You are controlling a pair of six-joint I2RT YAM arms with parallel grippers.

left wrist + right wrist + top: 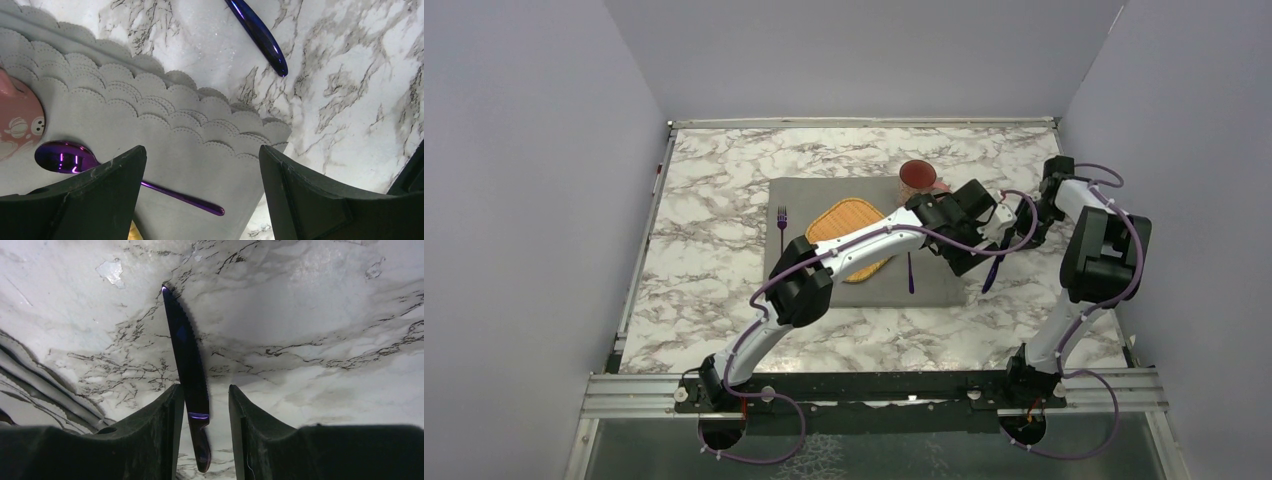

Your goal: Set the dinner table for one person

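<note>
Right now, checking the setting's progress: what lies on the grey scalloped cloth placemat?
An orange woven plate, a purple metal fork, a purple metal spoon and a pink cup. The left arm hides part of the plate.

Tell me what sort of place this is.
Likely a robot test cell staged as a dining spot: plain walls box in a marble-pattern table, two robot arms are bolted to a metal rail at its near edge, and a placemat carries a plate and fork.

Soft, even overhead light casts faint shadows and leaves white glare patches on the dinner table (112, 271).
</note>
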